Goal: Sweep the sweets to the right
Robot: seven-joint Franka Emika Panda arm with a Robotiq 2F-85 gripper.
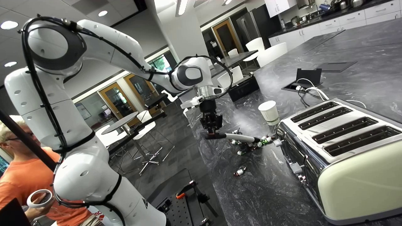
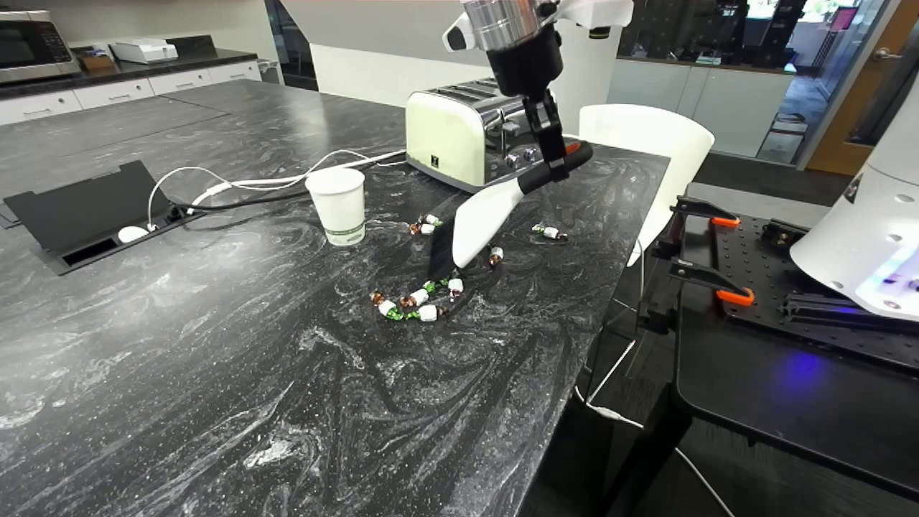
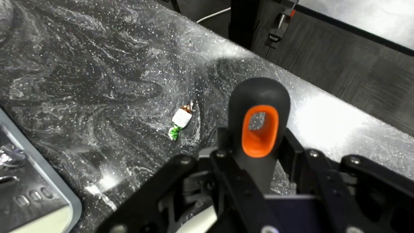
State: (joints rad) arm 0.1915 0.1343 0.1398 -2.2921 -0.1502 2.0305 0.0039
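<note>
Over the dark, marbled desk (image 2: 287, 402), holds a brush (image 2: 510, 199) by its black handle (image 2: 535, 179), pinched from both sides in the claw (image 2: 557, 166). Has the white head (image 2: 482, 226) tilted down and the black bristles (image 2: 441, 250) just beside a loose cluster of sweets (image 2: 418, 297); cannot tell touching from merely near. Shows more sweets lying close to the brush, and one sweet (image 2: 551, 233) apart from these. Shares the desk with an upright white cup (image 2: 339, 206) and a cream toaster (image 2: 444, 140).

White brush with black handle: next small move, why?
Probably nudge its black bristles down onto the dark marbled tabletop: whether they touch it isn't clear, the black gripper holds the handle, and wrapped white sweets lie beside the bristles.
</note>
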